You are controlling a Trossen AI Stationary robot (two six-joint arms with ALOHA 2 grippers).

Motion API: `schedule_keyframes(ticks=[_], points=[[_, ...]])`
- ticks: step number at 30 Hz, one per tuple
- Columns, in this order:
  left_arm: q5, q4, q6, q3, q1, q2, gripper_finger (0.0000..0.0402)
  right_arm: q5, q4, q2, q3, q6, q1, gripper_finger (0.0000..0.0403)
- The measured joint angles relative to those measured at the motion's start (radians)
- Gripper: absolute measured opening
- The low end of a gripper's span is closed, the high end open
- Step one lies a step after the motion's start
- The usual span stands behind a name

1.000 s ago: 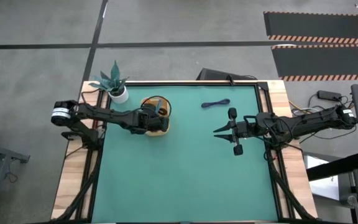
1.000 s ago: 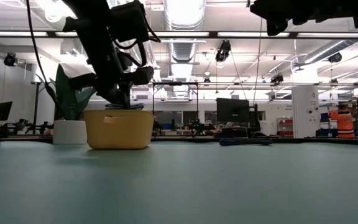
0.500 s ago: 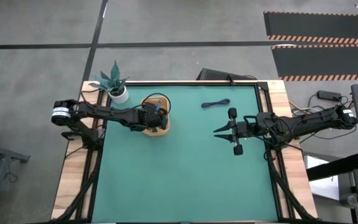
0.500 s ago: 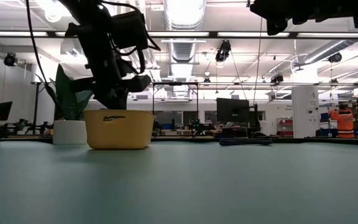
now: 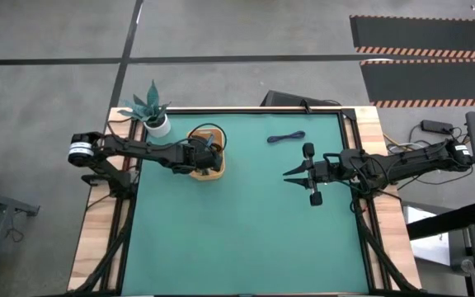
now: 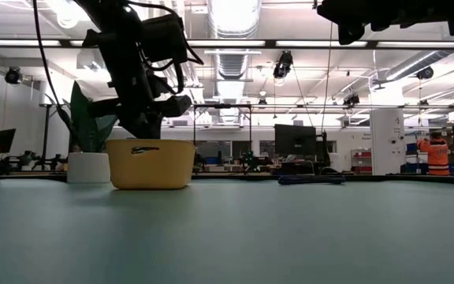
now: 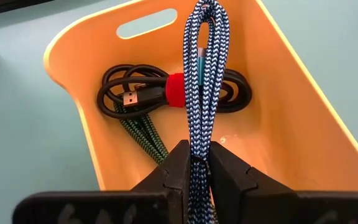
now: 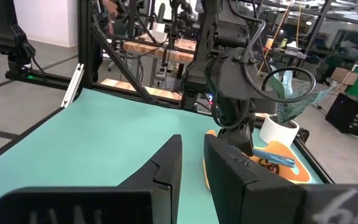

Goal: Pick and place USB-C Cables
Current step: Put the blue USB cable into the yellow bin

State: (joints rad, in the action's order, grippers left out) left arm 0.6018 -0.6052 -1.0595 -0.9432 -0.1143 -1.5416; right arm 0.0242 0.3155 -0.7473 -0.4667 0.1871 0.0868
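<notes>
Two cable bundles already lie in the bottom of the yellow plastic tray (image 7: 291, 124) with its slotted handle: a black cable coiled and bound with a red band (image 7: 166, 93), and under it a dark green braided cable (image 7: 143, 134) running toward the near wall. We see the left gripper (image 7: 197, 165) hanging over this tray, its two dark fingers pressed tight on a blue-and-white braided cable (image 7: 205, 74), folded into a long narrow loop that reaches out over the tray's inside. From above, the same gripper sits over the tray at the far left part of the green table mat (image 5: 246, 231), just beside a white pot holding a spiky teal plant (image 5: 153, 111).

We find a fourth cable, a short blue-purple bundle (image 5: 286, 137), lying flat on the mat near the far edge, well apart from the tray and between the two arms. In the low view it shows as a thin dark strip on the table surface.

We see the right gripper (image 5: 289, 174) held above the mat on the right side, nearer to that blue-purple bundle than to the tray, its pointed fingers (image 8: 166, 165) a narrow gap apart and gripping nothing. Whether it is high or low over the mat we can hardly judge from above, though the low view shows only the arm's dark bulk at the top edge.
</notes>
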Motion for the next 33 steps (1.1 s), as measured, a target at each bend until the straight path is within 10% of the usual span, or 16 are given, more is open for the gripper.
schedule_keyframes(ticks=[33], points=[[-0.009,0.023,-0.003,-0.001,-0.004,-0.078,0.0027,0.0,-0.004,0.0,-0.001,0.008,0.0,0.0059]])
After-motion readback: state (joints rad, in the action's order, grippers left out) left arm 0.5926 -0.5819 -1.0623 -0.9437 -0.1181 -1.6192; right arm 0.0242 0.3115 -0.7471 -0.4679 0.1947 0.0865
